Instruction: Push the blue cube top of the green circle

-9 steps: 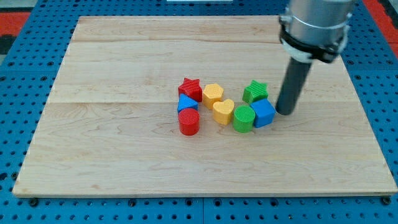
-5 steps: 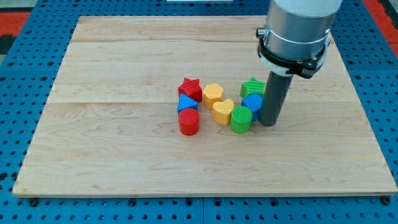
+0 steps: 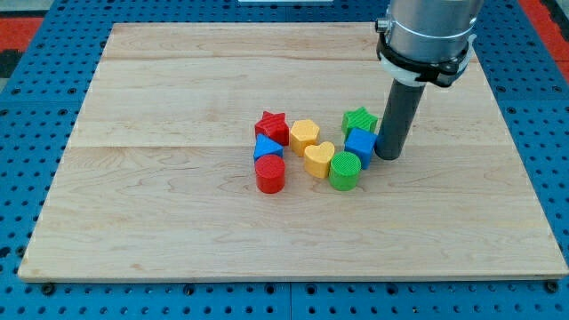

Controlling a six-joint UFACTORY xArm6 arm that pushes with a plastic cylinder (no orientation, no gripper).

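Observation:
The blue cube (image 3: 360, 145) sits just above and a little right of the green circle (image 3: 345, 171), touching it, with the green star (image 3: 360, 121) right above the cube. My tip (image 3: 388, 156) stands on the board just right of the blue cube, close to or touching its right side.
Left of the green circle lie a yellow heart (image 3: 319, 158) and a yellow hexagon-like block (image 3: 304, 134). Further left are a red star (image 3: 272, 127), a blue triangle (image 3: 266, 147) and a red cylinder (image 3: 270, 174). All rest on the wooden board (image 3: 178, 89).
The blue cube moved from the right of the green circle up to its upper right, under the green star. My tip moved left, then slightly up and right.

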